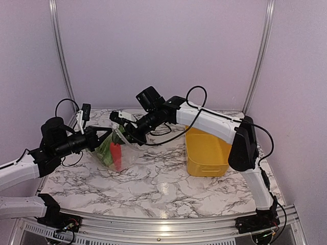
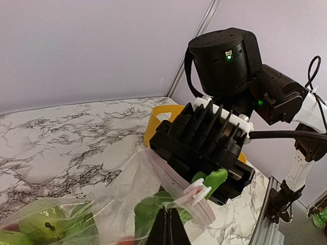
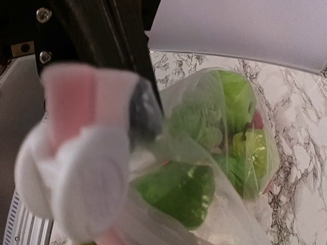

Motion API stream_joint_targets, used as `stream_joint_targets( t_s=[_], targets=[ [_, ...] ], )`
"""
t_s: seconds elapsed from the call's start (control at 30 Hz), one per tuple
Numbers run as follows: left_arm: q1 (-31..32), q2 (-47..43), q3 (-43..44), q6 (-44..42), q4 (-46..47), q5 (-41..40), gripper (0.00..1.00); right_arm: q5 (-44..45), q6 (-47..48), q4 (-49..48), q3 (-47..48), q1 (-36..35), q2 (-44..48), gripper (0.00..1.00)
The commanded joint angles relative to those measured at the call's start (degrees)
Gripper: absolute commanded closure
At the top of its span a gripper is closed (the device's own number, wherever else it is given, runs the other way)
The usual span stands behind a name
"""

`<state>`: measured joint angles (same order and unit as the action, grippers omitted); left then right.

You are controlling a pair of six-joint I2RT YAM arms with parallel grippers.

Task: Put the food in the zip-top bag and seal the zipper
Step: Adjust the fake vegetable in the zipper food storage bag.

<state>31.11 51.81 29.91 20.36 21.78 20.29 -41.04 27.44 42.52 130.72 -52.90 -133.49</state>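
The zip-top bag hangs between both grippers, just above the table. It holds the food: a red piece, a green pear and green leafy pieces. My left gripper is shut on the bag's film just below the zipper. A white and pink slider sits on the zipper near its end, and shows blurred and close in the right wrist view. My right gripper is at the bag's mouth. Its ribbed black body is right behind the slider, with a green piece at its jaws, which are shut.
The yellow basket stands on the marble table to the right of the bag, under the right arm; its rim also shows in the left wrist view. Metal frame posts stand at the back corners. Cables loop over both arms.
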Motion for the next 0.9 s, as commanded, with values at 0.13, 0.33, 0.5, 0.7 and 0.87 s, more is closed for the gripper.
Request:
stream_joint_targets(
  t_s=[0.13, 0.33, 0.5, 0.7, 0.87],
  targets=[
    [0.09, 0.28, -1.91, 3.42, 9.49, 1.74, 1.00, -7.05, -23.70, -26.01, -5.83, -1.48, -4.06, 0.81],
    [0.09, -0.63, -2.38, 3.70, 9.01, 1.77, 1.00, -2.86, -36.19, -33.97, -4.76, -1.17, -4.61, 0.81],
    [0.09, -2.57, -2.36, 4.15, 9.12, 0.91, 1.00, 16.59, -33.68, -26.88, -3.94, -1.28, -6.09, 0.77],
    [0.11, -5.19, -2.23, 2.42, 6.66, -2.20, 1.00, 12.07, -32.72, -25.80, -12.74, -0.25, -3.76, 0.57],
    [0.09, -5.21, -3.00, 1.79, 5.43, -2.80, 1.00, 4.81, -27.61, -26.43, -20.44, 2.74, 5.13, 0.52]
  ],
)
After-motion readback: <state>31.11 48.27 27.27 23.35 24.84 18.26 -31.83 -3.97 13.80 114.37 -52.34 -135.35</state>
